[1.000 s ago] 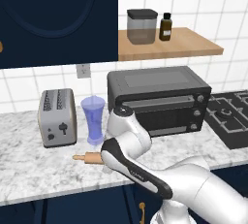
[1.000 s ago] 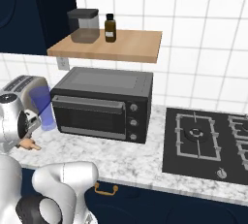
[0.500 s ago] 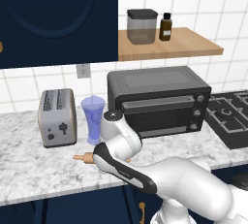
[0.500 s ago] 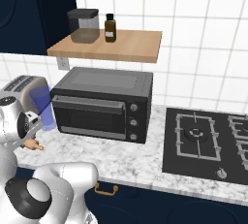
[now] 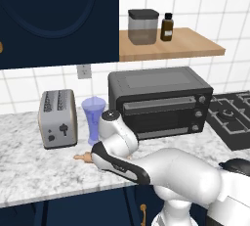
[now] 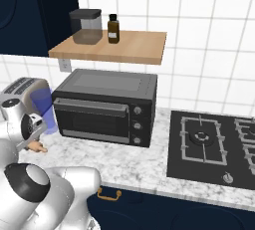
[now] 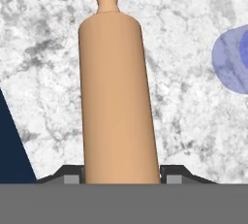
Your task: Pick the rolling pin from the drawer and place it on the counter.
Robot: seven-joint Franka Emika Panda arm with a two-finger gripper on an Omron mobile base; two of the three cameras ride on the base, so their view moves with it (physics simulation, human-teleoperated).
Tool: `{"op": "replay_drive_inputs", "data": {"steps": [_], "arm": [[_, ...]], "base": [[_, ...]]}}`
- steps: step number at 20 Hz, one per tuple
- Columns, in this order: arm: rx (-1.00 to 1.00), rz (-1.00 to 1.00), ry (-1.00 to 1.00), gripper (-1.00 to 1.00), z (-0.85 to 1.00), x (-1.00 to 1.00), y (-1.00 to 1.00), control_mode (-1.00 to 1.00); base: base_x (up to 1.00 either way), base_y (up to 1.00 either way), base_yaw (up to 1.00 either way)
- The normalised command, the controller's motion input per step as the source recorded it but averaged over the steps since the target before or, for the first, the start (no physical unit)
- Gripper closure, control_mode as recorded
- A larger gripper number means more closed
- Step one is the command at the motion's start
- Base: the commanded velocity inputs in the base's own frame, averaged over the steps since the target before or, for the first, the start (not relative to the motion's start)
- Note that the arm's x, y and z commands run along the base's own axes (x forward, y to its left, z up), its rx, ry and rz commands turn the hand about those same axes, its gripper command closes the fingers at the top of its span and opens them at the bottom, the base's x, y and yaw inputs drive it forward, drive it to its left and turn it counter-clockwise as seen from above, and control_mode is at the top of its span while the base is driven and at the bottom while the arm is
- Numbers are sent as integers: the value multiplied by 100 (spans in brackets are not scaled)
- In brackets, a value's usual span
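Hand view: my gripper (image 7: 121, 175) is clamped on the rolling pin (image 7: 117, 92), one finger tip at each side of the barrel, the far handle pointing away from the pincer over the marbled counter (image 7: 43, 77). From the left base view, one handle of the rolling pin (image 5: 81, 157) pokes out past the hand, low over the counter (image 5: 34, 173); whether it touches the stone I cannot tell. Against the frame a second ago, the wrist is at about the same height and the pin sits no closer to the slab. The blue cup (image 5: 93, 121) stands just beyond the pincer, the toaster (image 5: 58, 124) beside that.
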Motion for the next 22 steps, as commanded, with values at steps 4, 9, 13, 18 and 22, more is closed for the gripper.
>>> {"op": "replay_drive_inputs", "data": {"steps": [4, 9, 13, 18, 22], "arm": [[0, 0, 0, -100, -14, 8, 1, -100], [0, 0, 0, -100, -12, 10, 5, -100], [0, 0, -1, -100, -6, 5, 3, -100], [-1, 0, -4, -100, 10, -2, 2, -100], [-7, -2, 0, -100, 37, -34, 7, -100]], "base": [[0, 0, 0], [0, 0, 0], [0, 0, 0], [0, 0, 0], [0, 0, 0]]}}
